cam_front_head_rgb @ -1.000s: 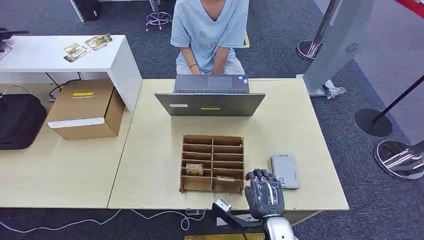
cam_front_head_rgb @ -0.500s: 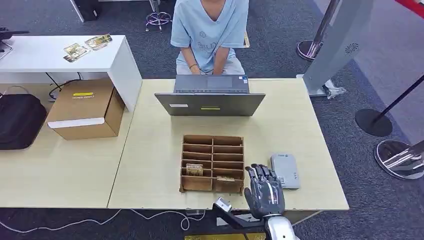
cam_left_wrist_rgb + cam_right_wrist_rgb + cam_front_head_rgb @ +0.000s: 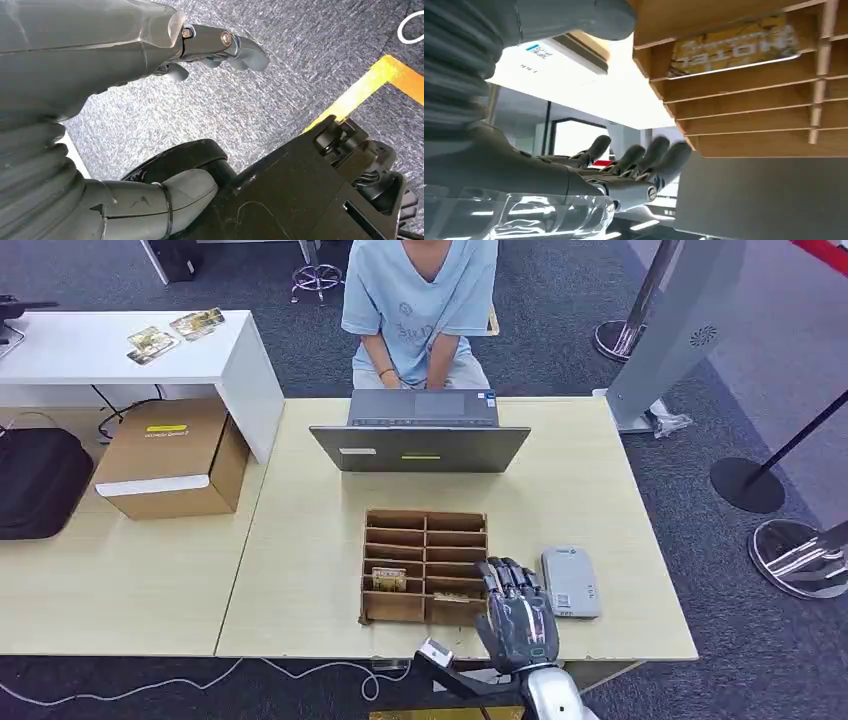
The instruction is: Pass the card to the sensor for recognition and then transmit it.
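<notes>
Bench (image 3: 300, 570) surface of pale wood carries all the working items, laid out within the robot's forward reach, which suits a pick-and-present routine. Laptop (image 3: 420, 447) stands at the far edge with its screen back toward the robot, so the seated person (image 3: 420, 300) beyond it faces the display; judged, that person is placed to receive the card once read. Cardboard box (image 3: 172, 457) and black bag (image 3: 40, 480) sit on the adjoining surface to the left, well apart from the work. Wooden rack (image 3: 425, 566) of shallow slots lies near the front edge, centred, holding cards on edge so a fingertip can get behind one. Grey sensor (image 3: 570, 581) lies flat just beside the rack on its right, near enough that a lifted card needs only a short sideways carry. Right hand (image 3: 515, 615) hovers over the rack's near right corner, between rack and sensor, fingers (image 3: 644, 155) extended and slightly spread, holding nothing; the posture reads as an approach to the slot below. Left hand (image 3: 210, 47) hangs by the robot's side above grey carpet, fingers loosely apart, gripping nothing. Card (image 3: 734, 45), yellow-printed, rests in a near right-hand slot of the rack, just beside the fingertips; a second card (image 3: 389, 579) sits in the left column. Extraction is judged not yet begun.
</notes>
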`<state>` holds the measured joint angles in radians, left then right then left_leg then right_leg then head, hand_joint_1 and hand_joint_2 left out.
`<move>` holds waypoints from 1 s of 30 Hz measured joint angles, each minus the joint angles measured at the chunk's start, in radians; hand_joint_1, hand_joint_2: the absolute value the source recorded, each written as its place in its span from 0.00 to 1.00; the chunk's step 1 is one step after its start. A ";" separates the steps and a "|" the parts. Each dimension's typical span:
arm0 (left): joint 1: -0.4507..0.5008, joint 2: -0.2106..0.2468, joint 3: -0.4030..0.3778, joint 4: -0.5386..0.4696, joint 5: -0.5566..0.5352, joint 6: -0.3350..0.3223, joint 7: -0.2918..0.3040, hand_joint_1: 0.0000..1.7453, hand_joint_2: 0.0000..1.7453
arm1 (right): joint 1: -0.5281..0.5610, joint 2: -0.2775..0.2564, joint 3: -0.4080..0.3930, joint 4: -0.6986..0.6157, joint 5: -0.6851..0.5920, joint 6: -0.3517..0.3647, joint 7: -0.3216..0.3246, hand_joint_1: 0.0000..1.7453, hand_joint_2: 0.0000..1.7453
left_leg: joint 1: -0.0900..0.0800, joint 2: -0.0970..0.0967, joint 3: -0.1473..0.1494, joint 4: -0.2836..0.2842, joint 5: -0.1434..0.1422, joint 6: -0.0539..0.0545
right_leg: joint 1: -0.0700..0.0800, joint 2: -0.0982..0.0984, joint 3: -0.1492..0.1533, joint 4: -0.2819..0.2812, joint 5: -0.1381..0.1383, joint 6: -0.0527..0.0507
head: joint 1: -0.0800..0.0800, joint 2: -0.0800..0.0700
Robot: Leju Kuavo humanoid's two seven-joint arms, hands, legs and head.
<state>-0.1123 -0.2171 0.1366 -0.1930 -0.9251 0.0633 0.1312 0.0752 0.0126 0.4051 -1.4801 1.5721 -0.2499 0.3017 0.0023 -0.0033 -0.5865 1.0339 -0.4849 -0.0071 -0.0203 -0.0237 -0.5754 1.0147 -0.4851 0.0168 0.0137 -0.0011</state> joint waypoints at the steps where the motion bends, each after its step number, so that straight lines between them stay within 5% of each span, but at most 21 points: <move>1: 0.001 0.000 0.002 0.000 0.001 0.000 -0.004 0.00 1.00 | 0.000 0.001 0.003 0.000 0.000 -0.002 -0.001 0.26 1.00 | 0.000 0.000 0.000 0.000 0.000 0.000 | 0.000 0.000 0.000 0.000 0.000 0.000 | 0.000 0.000; 17: 0.005 0.000 0.026 0.000 0.013 0.007 -0.011 0.00 1.00 | -0.001 0.002 0.034 0.000 0.000 -0.010 -0.006 0.42 1.00 | 0.000 0.000 0.000 0.000 0.000 0.000 | 0.000 0.000 0.000 0.000 0.000 0.000 | 0.000 0.000; 30: 0.006 0.000 0.037 0.000 0.016 0.009 -0.015 0.00 1.00 | -0.014 0.012 0.048 0.023 0.000 -0.008 -0.008 0.43 1.00 | 0.000 0.000 0.000 0.000 0.000 0.000 | 0.000 0.000 0.000 0.000 0.000 0.000 | 0.000 0.000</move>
<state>-0.1065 -0.2171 0.1736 -0.1930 -0.9094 0.0721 0.1163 0.0615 0.0248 0.4528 -1.4572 1.5721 -0.2575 0.2934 0.0024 -0.0032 -0.5866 1.0339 -0.4849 -0.0071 -0.0202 -0.0237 -0.5754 1.0147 -0.4851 0.0168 0.0137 -0.0011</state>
